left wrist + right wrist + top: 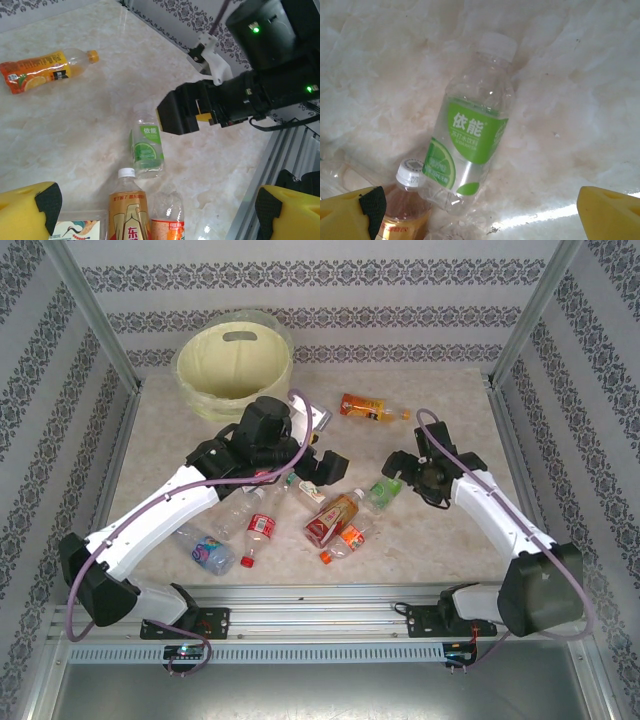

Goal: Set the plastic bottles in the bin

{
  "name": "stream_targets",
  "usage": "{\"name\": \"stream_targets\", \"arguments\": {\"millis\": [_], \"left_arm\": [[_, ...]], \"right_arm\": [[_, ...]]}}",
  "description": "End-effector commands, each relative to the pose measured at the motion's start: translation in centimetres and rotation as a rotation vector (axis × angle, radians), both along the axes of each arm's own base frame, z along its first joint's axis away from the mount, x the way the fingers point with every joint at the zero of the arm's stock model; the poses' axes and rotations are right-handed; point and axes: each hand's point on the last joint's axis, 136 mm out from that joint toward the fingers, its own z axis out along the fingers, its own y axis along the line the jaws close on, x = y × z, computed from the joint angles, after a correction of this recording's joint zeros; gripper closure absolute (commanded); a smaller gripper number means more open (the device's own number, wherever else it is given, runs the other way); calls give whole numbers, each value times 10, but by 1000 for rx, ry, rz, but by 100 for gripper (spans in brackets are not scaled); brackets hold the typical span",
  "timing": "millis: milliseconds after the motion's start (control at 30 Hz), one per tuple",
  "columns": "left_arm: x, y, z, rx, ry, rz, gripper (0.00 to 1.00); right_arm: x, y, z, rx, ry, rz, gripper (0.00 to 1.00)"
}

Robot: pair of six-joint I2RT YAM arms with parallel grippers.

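1. On the overhead camera, the bin (pixel 200 390) stands at 11 o'clock on the table (pixel 450 535), by the far wall.
2. At 8 o'clock lies a crushed blue-label bottle (pixel 205 550). A red-label bottle (pixel 259 529) is just beside it at its 3 o'clock.
3. My left gripper (pixel 318 478) hangs over the table's middle with its jaws wide apart and nothing between them. On its wrist camera, the yellow pads (pixel 22 212) sit in the lower corners.
4. At 5 o'clock from that gripper, a brown-label tea bottle (pixel 330 518) and an orange-label bottle (pixel 348 538) lie side by side.
5. An orange juice bottle (pixel 368 407) lies alone at 1 o'clock, well apart from the rest.
6. The green-label bottle (pixel 467 137) lies flat, its base near the tea bottle's white cap (pixel 410 171).
7. My right gripper (pixel 398 472) hovers over the green-label bottle, jaws spread wide and empty.
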Motion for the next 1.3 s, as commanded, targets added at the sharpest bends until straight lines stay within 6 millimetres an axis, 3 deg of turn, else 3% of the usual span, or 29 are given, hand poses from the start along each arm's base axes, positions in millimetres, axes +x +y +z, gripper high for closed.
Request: {"name": "stream_targets", "arguments": {"millis": [0, 267, 667, 1267], "left_arm": [[-2, -9, 6, -15, -36, -22, 0], [0, -10, -2, 22, -45, -23, 0], [-2, -13, -8, 44, -42, -37, 0], [-10, -19, -7, 47, -42, -65, 0]], "right_arm": [[10, 1, -1, 31, 25, -31, 2], [29, 14, -32, 81, 100, -32, 6], [37, 19, -68, 100, 168, -58, 8], [64, 24, -92, 91, 202, -63, 17]]}}
